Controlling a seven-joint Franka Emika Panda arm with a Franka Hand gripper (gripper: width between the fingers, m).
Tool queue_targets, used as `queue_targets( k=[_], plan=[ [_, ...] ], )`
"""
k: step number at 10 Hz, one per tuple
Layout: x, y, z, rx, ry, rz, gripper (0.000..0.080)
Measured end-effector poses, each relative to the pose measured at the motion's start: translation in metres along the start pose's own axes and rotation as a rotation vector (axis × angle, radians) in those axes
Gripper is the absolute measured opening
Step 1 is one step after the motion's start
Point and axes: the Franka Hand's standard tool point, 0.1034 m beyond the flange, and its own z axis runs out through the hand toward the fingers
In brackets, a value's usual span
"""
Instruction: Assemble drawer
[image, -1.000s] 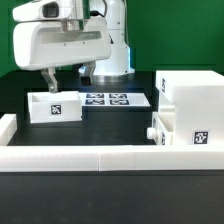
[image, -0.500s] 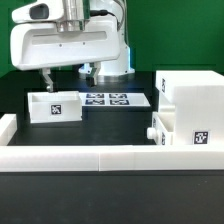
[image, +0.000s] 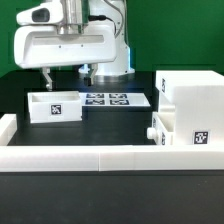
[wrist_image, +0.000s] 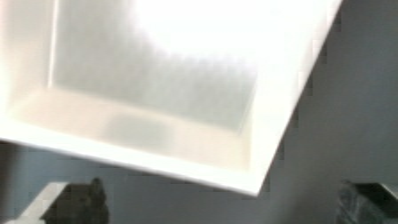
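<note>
The claw (image: 67, 78) hangs with its fingers spread wide and nothing between them, just above the smaller tray (image: 55, 106). The tray sits on the dark surface (image: 120, 195) at the exterior view's left, well apart from the box shell (image: 192, 100). In the wrist view the tray lies skewed to the fingertips (wrist_image: 79, 200), so lowering now could land one on the rim and shove or tip it.

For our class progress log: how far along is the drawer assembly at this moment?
Done: the first tray seems seated low in the box shell, though how deep is unclear. In hand: nothing yet; the open hand hovers over the second tray, which rests on the table apart from the shell. Left: grasping that tray and sliding it into the shell.
</note>
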Motion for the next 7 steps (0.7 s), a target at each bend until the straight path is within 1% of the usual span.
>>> queue_targets(
  k=[1, 2, 3, 4, 5, 6, 7],
  plan=[
    [-0.006, -0.003, 0.004, 0.008, -0.01, 0.003, 0.0648],
    [-0.008, -0.005, 0.01, -0.003, 0.002, 0.008, 0.0648],
    [-0.009, -0.006, 0.018, -0.02, 0.019, -0.006, 0.0648],
    [-0.013, -0.007, 0.029, -0.023, 0.023, -0.013, 0.0648],
    [-0.017, -0.01, 0.037, -0.015, 0.016, -0.011, 0.0648],
    [-0.019, -0.012, 0.042, -0.016, 0.018, -0.01, 0.0648],
    [-0.021, -0.014, 0.047, -0.011, 0.013, -0.009, 0.0648]
  ],
)
